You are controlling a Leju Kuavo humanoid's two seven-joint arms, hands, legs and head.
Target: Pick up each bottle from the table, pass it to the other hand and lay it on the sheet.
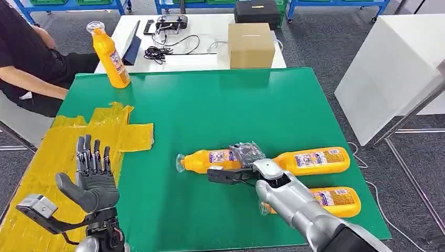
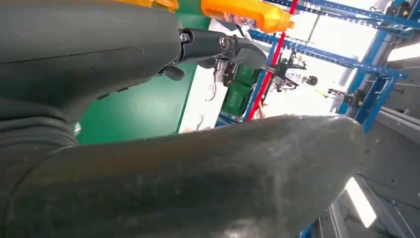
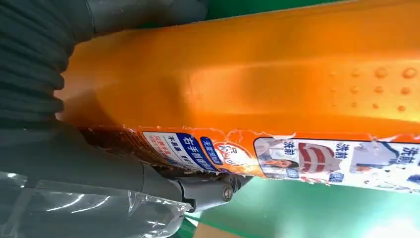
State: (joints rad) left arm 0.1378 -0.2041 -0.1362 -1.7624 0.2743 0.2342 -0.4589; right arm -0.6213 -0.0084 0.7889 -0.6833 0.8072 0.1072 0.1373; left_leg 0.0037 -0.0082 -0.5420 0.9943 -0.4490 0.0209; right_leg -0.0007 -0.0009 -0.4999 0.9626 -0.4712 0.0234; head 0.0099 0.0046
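An orange bottle [image 1: 207, 159] lies on its side near the middle of the green table [image 1: 220, 105], cap to the left. My right hand [image 1: 239, 168] grips its body; in the right wrist view the bottle [image 3: 257, 84] sits tight against the fingers [image 3: 99, 163]. Whether it is lifted off the table I cannot tell. Two more orange bottles [image 1: 315, 160] [image 1: 336, 201] lie just to the right. Another bottle [image 1: 111, 55] stands upright at the far left corner. My left hand [image 1: 94, 176] is raised, open and empty, over the yellow sheet [image 1: 47, 152].
A person in black [image 1: 26, 63] sits at the table's far left. Beyond the green table, a white table holds a cardboard box [image 1: 251, 44], cables and a controller. A white block [image 1: 388, 68] stands to the right.
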